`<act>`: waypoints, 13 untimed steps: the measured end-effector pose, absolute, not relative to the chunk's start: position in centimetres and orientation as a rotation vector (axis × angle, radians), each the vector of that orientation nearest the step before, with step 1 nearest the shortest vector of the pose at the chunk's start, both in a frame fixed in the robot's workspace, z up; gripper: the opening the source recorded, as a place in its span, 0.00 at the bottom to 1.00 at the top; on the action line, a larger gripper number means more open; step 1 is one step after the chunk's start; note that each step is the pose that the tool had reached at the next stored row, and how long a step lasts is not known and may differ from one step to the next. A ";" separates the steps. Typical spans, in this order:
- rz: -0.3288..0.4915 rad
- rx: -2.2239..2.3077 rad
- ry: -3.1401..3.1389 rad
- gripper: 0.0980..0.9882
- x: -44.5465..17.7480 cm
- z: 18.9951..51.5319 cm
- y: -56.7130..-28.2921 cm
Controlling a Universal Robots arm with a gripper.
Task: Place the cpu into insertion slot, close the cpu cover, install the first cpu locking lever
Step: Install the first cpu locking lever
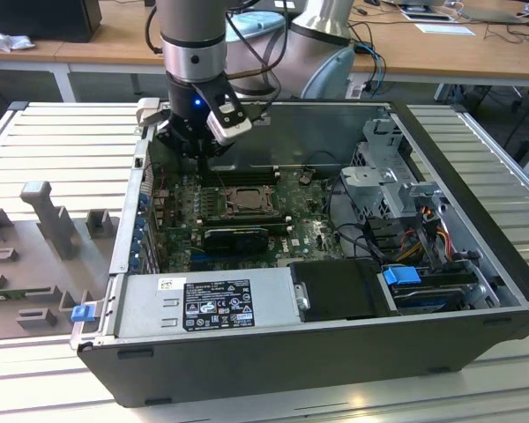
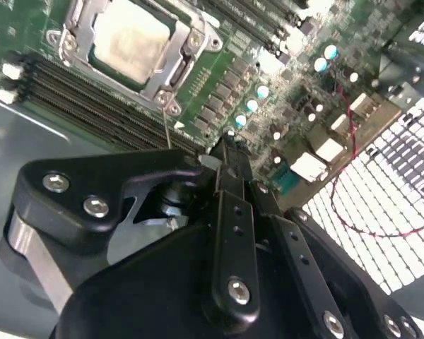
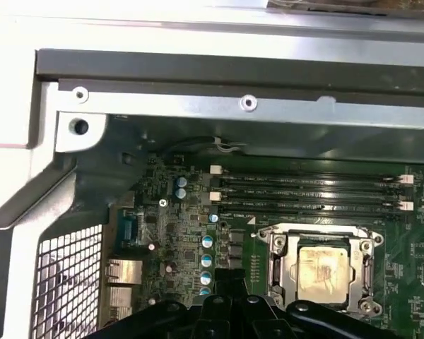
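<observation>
We see the cpu (image 2: 131, 37) lying flat in the insertion slot (image 1: 222, 199), pale face up, on the green motherboard (image 3: 166, 236) inside the open PC case (image 1: 335, 352). So step 1 looks done, imo.

The cpu cover (image 2: 178, 70) lies down over it. In both wrist views the silver frame sits flat round the chip, w/ the chip showing thru its window, and it isn't tilted up. Step 2 looks done too, as far as we can judge.

Step 3, the locking lever, is where we're less sure. In the second wrist view a thin metal rod (image 2: 167, 127) runs from the frame corner nearest the gripper (image 2: 225, 150) toward its tips. We take it for a lever. It seems to stand clear of the frame rather than tucked under a hook, but it's too fine to say for certain. So we'd rate the lever work as not finished, poss. in hand right now.

The gripper hangs over the board just beside the socket, on the side of the long memory slots (image 3: 304, 191). In the exterior view it sits up and toward the exterior view's left of the socket, near the chip but not over it. The fingers (image 2: 233, 205) look pressed together at the tips, w/ nothing visible btw them. The tips are near the rod's end, but we can't tell whether they touch it.
</observation>
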State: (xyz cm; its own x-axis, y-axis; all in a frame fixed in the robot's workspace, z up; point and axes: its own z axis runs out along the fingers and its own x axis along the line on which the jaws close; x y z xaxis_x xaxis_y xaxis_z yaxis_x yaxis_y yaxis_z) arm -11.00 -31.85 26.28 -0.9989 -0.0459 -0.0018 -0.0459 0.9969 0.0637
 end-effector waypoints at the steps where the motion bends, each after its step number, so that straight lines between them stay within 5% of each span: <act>1: 0.100 -0.072 3.139 0.01 -11.0 26.2 -31.8; 13: 0.100 -0.072 3.140 0.01 -9.9 25.8 -29.3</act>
State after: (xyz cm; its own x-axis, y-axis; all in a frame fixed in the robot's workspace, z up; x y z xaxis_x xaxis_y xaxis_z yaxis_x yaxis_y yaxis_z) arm -9.92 -29.26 25.83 -0.9989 -0.0459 -0.0008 -0.0458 0.9969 0.0639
